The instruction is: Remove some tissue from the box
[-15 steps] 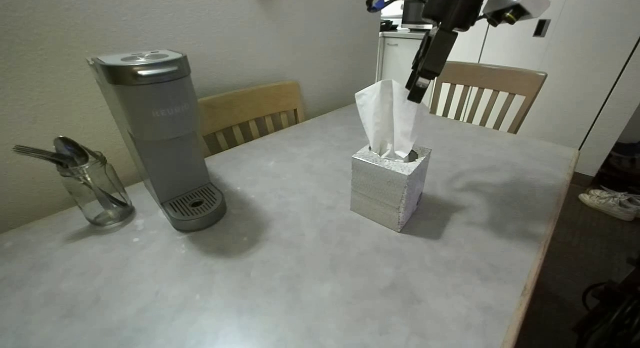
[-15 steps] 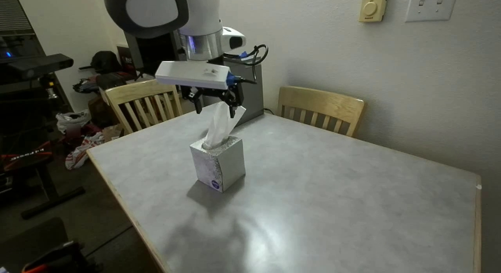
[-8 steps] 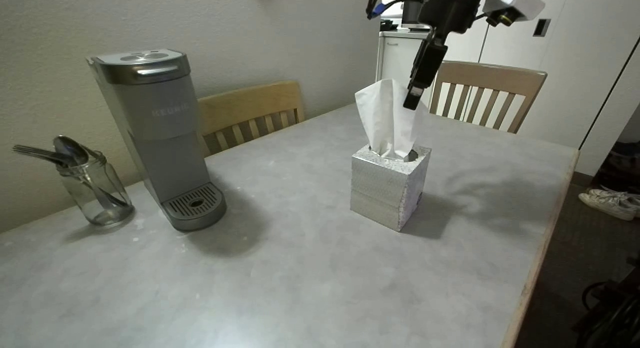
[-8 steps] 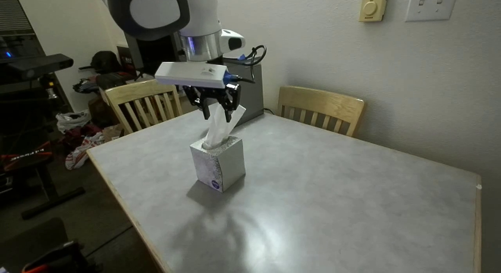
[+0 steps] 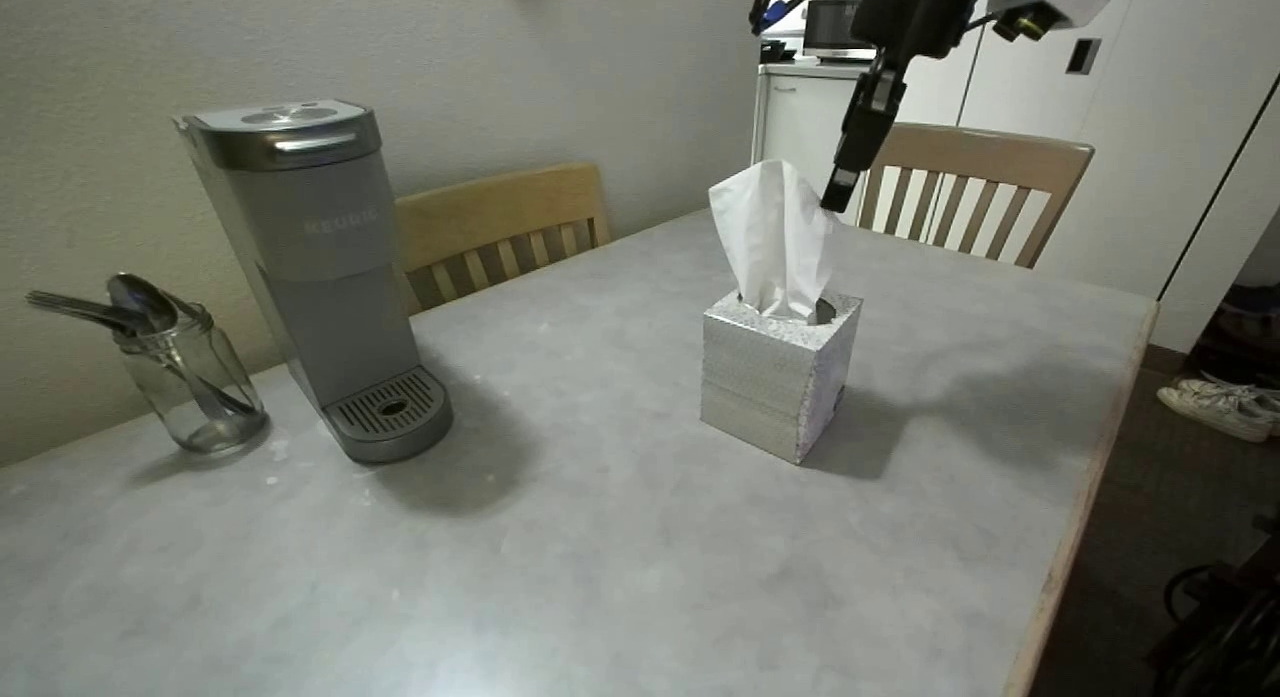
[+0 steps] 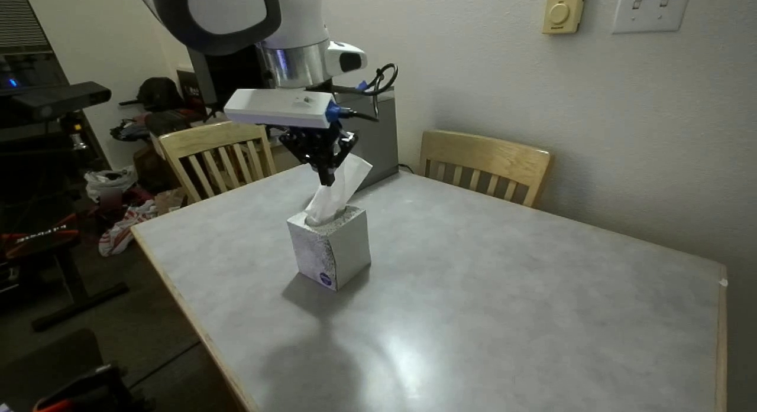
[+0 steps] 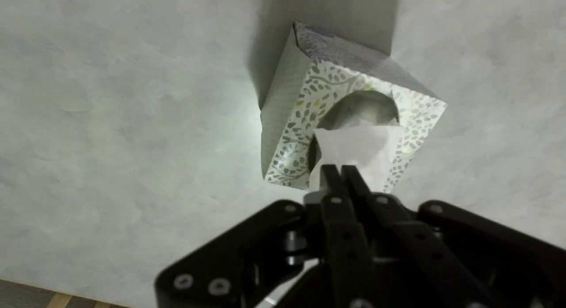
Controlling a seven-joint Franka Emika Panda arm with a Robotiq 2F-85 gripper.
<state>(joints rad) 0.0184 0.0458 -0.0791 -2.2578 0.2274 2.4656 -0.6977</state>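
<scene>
A white tissue [image 5: 768,237] stands up out of the oval opening of a silver-grey patterned box [image 5: 755,382], which rests upright on the table. My gripper [image 5: 832,205] has come in from above and meets the tissue's upper edge. In an exterior view the gripper [image 6: 326,178] covers part of the tissue [image 6: 350,174], while a loose flap shows beside it. Seen from the wrist, the gripper [image 7: 339,168] lies over the tissue [image 7: 356,144], its fingers almost touching, with tissue on both sides. The edge looks pinched at the tips, though the contact itself is mostly hidden.
A grey coffee maker [image 5: 330,262] and a glass jar of cutlery [image 5: 205,397] stand on the same grey table [image 5: 560,547]. Wooden chairs [image 6: 485,164] are tucked against the table's edges. A wall runs along one side.
From wide apart around the tissue, my fingers have come together. The gripper dipped slightly, then rose a little. The tissue's flap at the fingertips has narrowed; the box has not moved.
</scene>
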